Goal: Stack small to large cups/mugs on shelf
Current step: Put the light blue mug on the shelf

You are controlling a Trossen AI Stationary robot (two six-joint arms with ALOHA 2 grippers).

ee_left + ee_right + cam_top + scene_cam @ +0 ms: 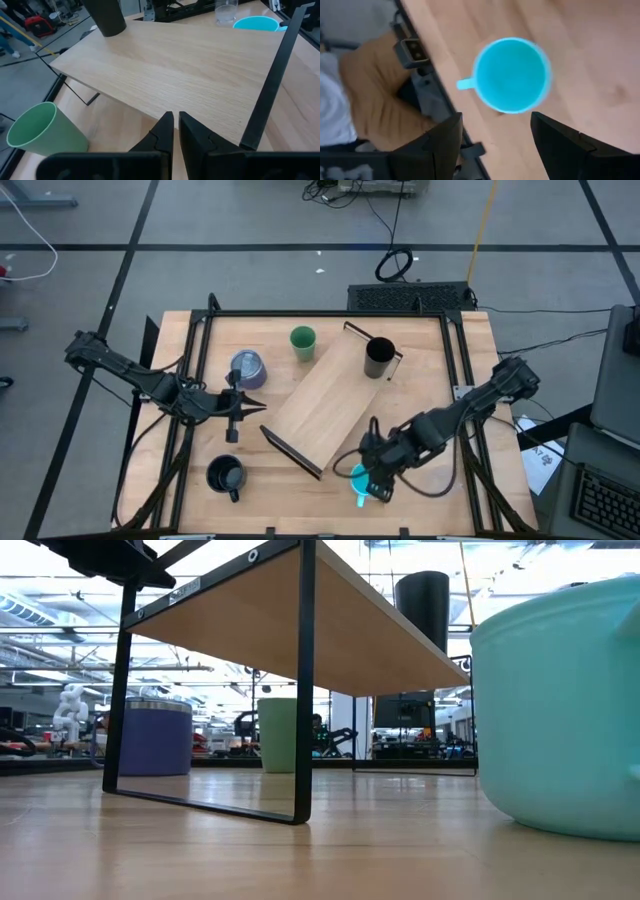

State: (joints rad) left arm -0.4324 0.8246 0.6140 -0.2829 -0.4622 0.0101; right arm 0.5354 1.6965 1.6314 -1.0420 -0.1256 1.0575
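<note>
The light-wood shelf [330, 405] stands slantwise on its black brackets in the table's middle. The tall black mug [379, 357] stands on its far end. The green cup [303, 342] and the purplish-grey mug [248, 368] stand on the table beyond the shelf's left side. The squat black mug [226, 476] stands near the front left. The cyan mug [512, 75] stands upright near the front right, with the tiny clear cup [226, 12] beside it. My right gripper [495, 140] is open above the cyan mug and touches nothing. My left gripper [175, 130] is shut and empty, left of the shelf.
A black frame [455, 360] runs around the tabletop. The shelf's near bracket [300, 690] stands between my two grippers. Bare wood lies under the shelf [300, 840] and at the table's far right [430, 340].
</note>
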